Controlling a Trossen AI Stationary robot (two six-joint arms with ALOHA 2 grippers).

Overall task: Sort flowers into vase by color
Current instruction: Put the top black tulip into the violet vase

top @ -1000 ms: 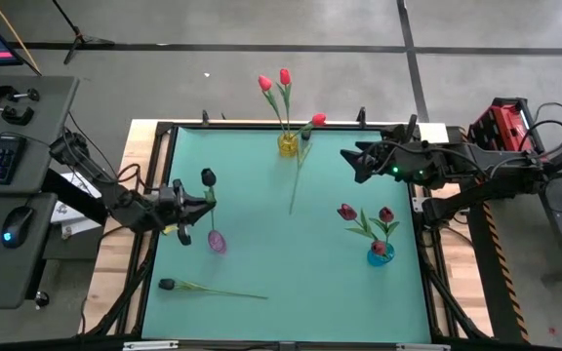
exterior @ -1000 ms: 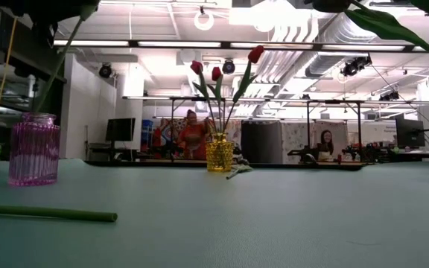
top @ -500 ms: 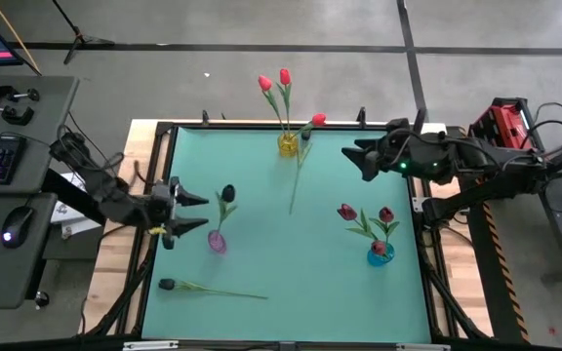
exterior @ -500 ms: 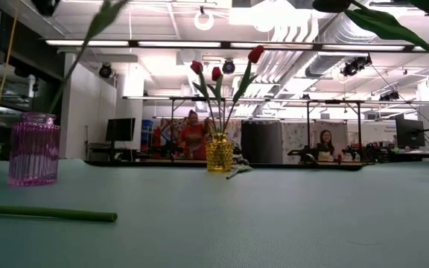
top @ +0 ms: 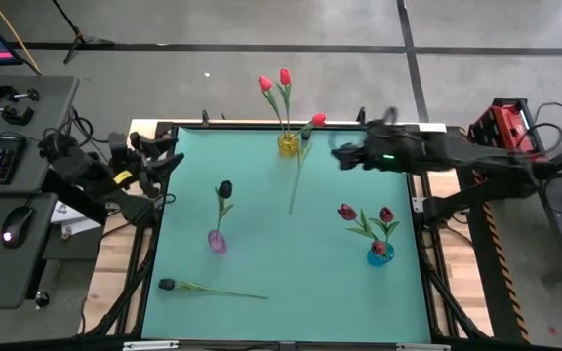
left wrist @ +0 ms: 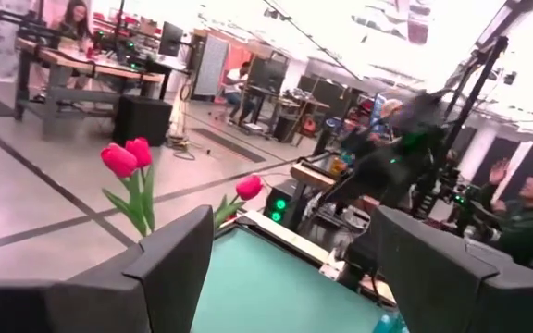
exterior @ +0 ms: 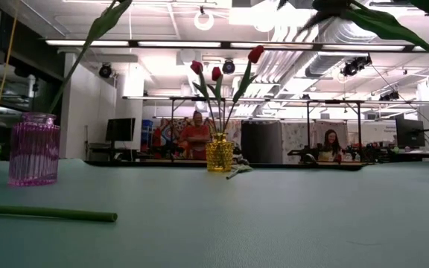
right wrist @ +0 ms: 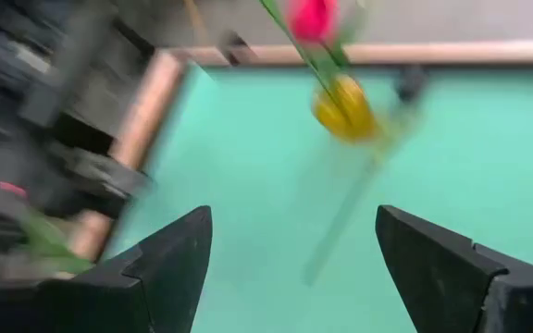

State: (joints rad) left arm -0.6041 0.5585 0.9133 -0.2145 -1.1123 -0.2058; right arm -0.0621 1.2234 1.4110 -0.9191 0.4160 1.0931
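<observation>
A near-black tulip [top: 225, 189] stands in the pink vase [top: 217, 241], leaning on its rim. Red tulips [top: 285, 76] stand in the yellow vase [top: 288, 144], and crimson ones [top: 347, 211] in the blue vase [top: 380, 253]. One dark tulip [top: 298, 175] lies flat just near of the yellow vase. Another [top: 203, 289] lies near the front edge. My left gripper [top: 169, 161] is open at the table's far left edge, holding nothing. My right gripper [top: 340, 156] hovers open, right of the yellow vase [right wrist: 345, 106].
A desk with keyboard and mouse [top: 16, 226] stands left of the table. The table's black frame [top: 154, 244] runs along its edges. In the low view a green stem [exterior: 47, 214] lies in front of the pink vase [exterior: 33, 149]. People show in the room behind.
My left gripper has opened and let go of the near-black tulip, which now stands leaning in the pink vase. The gripper then drew back toward the table's far left edge. My right gripper has moved left, toward the yellow vase.
</observation>
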